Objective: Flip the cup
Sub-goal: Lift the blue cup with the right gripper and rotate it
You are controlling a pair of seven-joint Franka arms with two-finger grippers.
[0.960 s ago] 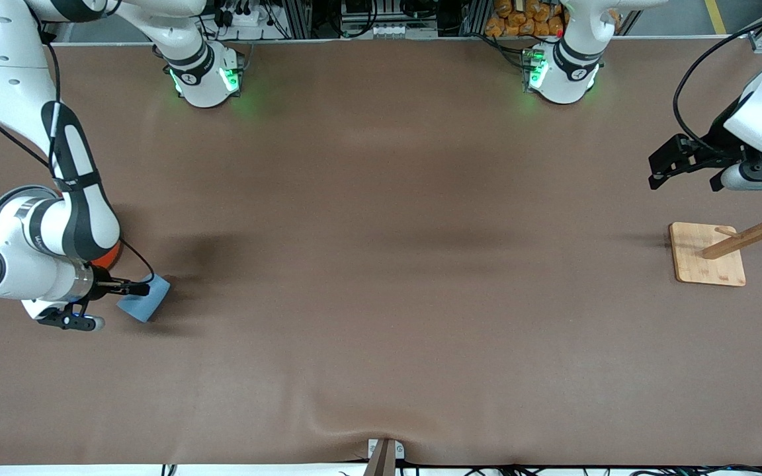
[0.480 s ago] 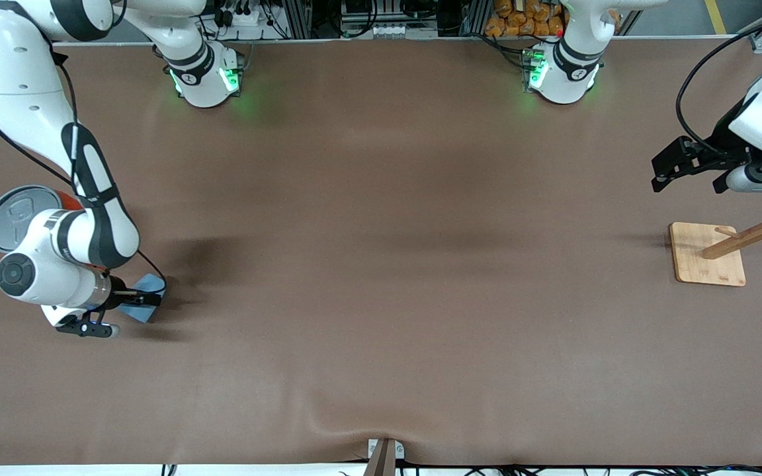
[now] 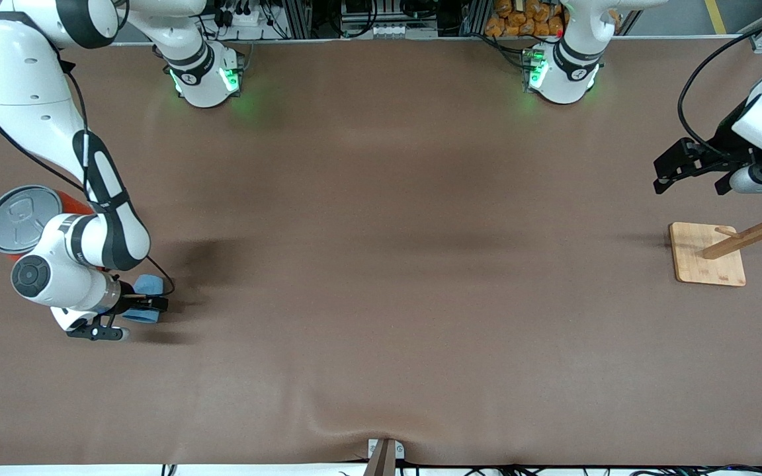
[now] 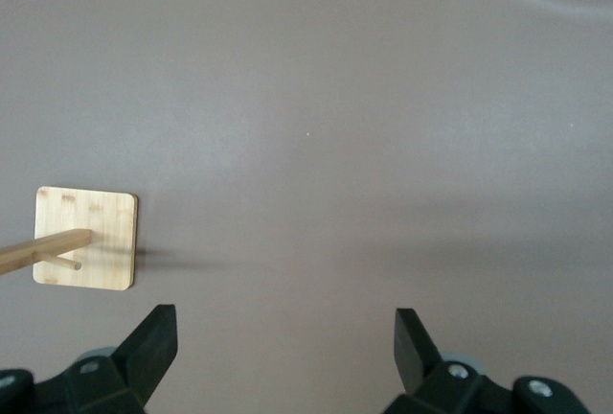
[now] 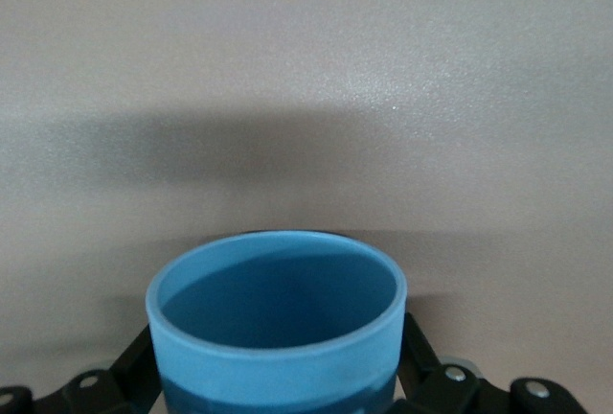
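The small light-blue cup is between the open fingers of my right gripper near the right arm's end of the table. In the right wrist view the cup sits between the black fingers with its darker blue inside showing and its open mouth facing toward the wrist. Whether it touches the brown mat I cannot tell. My left gripper waits open and empty in the air near the wooden rack; its fingers stand wide apart.
A large orange-red can with a grey lid stands beside the right arm's wrist, close to the cup. A wooden rack on a square base stands at the left arm's end and also shows in the left wrist view.
The open right gripper has come down around the cup, so the cup shows shorter and is partly hidden by the gripper. The arm shifted off the can, uncovering its lid. The left arm barely moved.
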